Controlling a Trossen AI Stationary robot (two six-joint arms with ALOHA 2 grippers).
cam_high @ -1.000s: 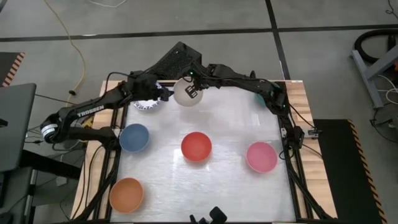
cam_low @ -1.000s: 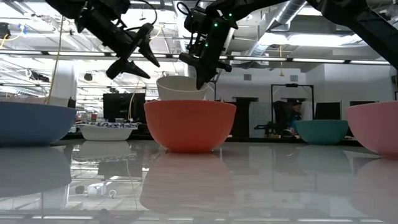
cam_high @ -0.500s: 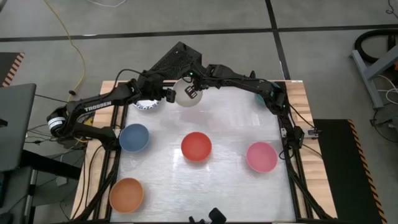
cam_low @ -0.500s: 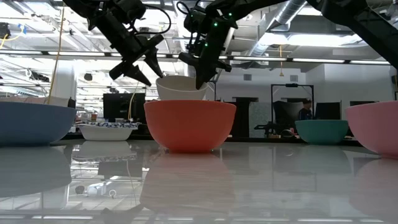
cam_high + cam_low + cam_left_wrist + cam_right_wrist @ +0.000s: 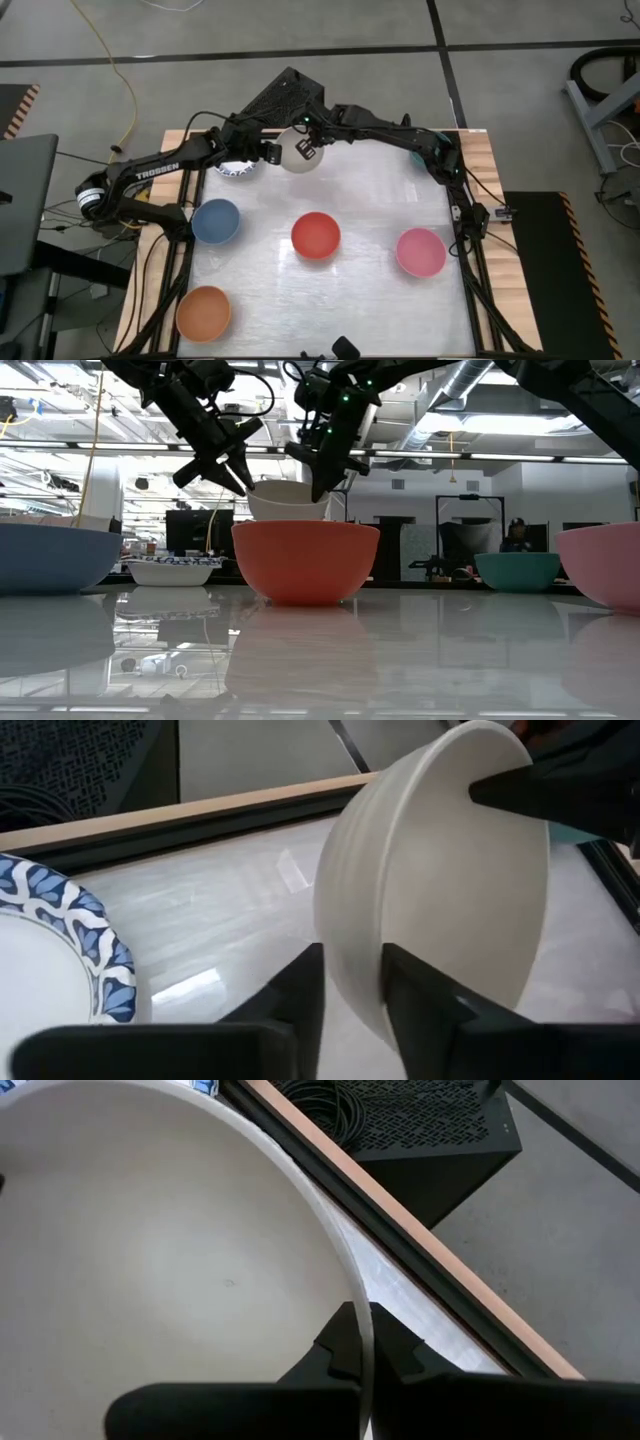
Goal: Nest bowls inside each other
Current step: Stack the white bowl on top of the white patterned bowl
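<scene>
A cream bowl [image 5: 296, 152] hangs upright above the table's far side, behind the red bowl [image 5: 305, 560] in the low view. My right gripper [image 5: 322, 488] is shut on its right rim. My left gripper [image 5: 240, 482] is closing on the opposite, left rim. A blue-and-white patterned bowl [image 5: 60, 950] stands on its base on the table just left of the cream bowl, partly under my left arm. The blue [image 5: 215, 221], red [image 5: 316, 236], pink [image 5: 420, 251] and orange [image 5: 204, 312] bowls stand apart on the table. The teal bowl [image 5: 516, 571] stands at the far right. My left gripper straddles the cream bowl's wall at the left rim [image 5: 352, 970], one finger [image 5: 415, 995] inside and one outside. Its fingers slant down from the table's left. My right gripper pinches the right rim [image 5: 362, 1320], one finger inside and one outside, slanting down from above. The bowl is lifted clear.
A black mesh box [image 5: 290, 98] and cables lie beyond the table's far edge. The wooden table border [image 5: 420, 1240] runs close behind the held bowl. Open glossy table surface lies between the standing bowls.
My left gripper has sunk a little beside the cream bowl, and turned slightly. Its fingers are now closing on the bowl's left rim. My right gripper and the bowl have stayed in place.
</scene>
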